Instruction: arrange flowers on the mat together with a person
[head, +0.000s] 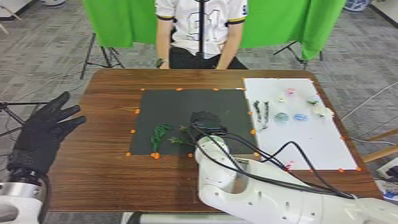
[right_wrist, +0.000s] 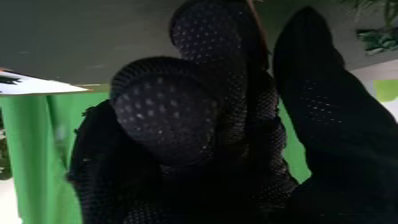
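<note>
Over the mat (head: 182, 105) — right hand (head: 206, 120)

head view: from the robot's head, above and behind the right hand (head: 206, 120), facing forward and down; the farther one, taking in the table (head: 98, 185) around the hand and the cloth (head: 124, 22) well beyond it
right wrist view: from the right arm's wrist, at the base of the hand, facing along the glove and past it toward the cloth; very near
shared by both: the right hand, part of the mat (head: 182, 105) by it, a bit of the sheet (head: 311, 145), the cloth beyond
</note>
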